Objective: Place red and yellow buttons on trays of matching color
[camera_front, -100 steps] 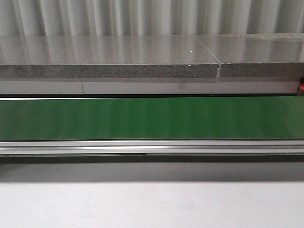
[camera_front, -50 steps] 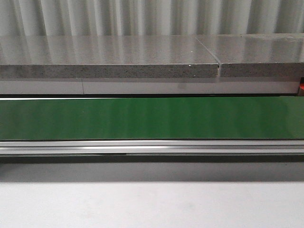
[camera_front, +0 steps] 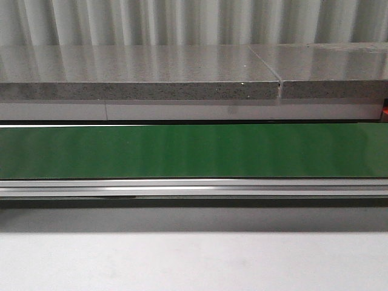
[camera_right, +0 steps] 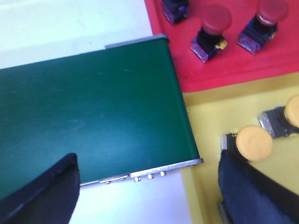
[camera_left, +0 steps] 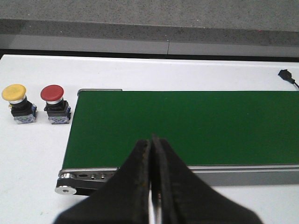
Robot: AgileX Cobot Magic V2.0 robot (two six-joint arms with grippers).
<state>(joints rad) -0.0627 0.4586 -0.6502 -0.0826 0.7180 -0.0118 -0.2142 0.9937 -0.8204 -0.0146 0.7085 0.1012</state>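
Hovering over the green conveyor belt (camera_left: 187,126), the left gripper (camera_left: 150,186) is pressed together; the right gripper (camera_right: 149,186) is spread beside the yellow tray (camera_right: 210,116).

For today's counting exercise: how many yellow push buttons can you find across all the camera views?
4. One yellow button stands on the white table beside a red button, off the belt's end. Three lie on the yellow tray: one whole, one cut by the frame edge, one mostly hidden by the gripper, only its base showing. Others may be out of view.

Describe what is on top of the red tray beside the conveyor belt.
On the red tray stand two red buttons and the base of a third, its cap cut off by the frame. The rest of the tray lies outside the view.
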